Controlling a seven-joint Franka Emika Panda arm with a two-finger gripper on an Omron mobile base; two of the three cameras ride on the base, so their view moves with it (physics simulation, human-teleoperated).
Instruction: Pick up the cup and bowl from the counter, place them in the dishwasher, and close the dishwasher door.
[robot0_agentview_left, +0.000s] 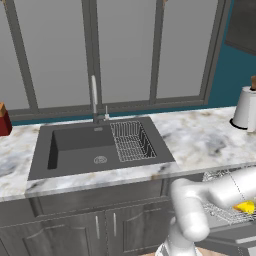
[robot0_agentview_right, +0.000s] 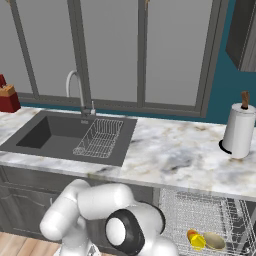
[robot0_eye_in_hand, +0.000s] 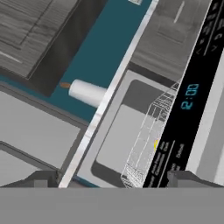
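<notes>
The marbled counter (robot0_agentview_left: 200, 140) (robot0_agentview_right: 170, 155) runs under the window. Below its right end the dishwasher stands open, its wire rack (robot0_agentview_right: 200, 215) (robot0_agentview_left: 220, 212) pulled out. In the rack lie a yellow cup (robot0_agentview_right: 196, 240) (robot0_agentview_left: 245, 206) and a tan bowl (robot0_agentview_right: 214, 241) side by side. My gripper (robot0_eye_in_hand: 116, 181) is open with nothing between its tips. It faces the rack (robot0_eye_in_hand: 144, 140) and the dishwasher door's dark control strip (robot0_eye_in_hand: 188, 100), which reads 12:00. A yellow spot (robot0_eye_in_hand: 155, 144) shows through the wires. My arm (robot0_agentview_left: 210, 200) reaches low to the right.
A dark sink (robot0_agentview_left: 95, 145) (robot0_agentview_right: 60, 132) with a faucet (robot0_agentview_left: 94, 97) and a small wire basket (robot0_agentview_left: 131, 140) sits left of the dishwasher. A paper towel roll (robot0_agentview_right: 239, 131) (robot0_agentview_left: 246, 107) (robot0_eye_in_hand: 87, 92) stands at the counter's right. A red object (robot0_agentview_right: 7, 97) is at the far left.
</notes>
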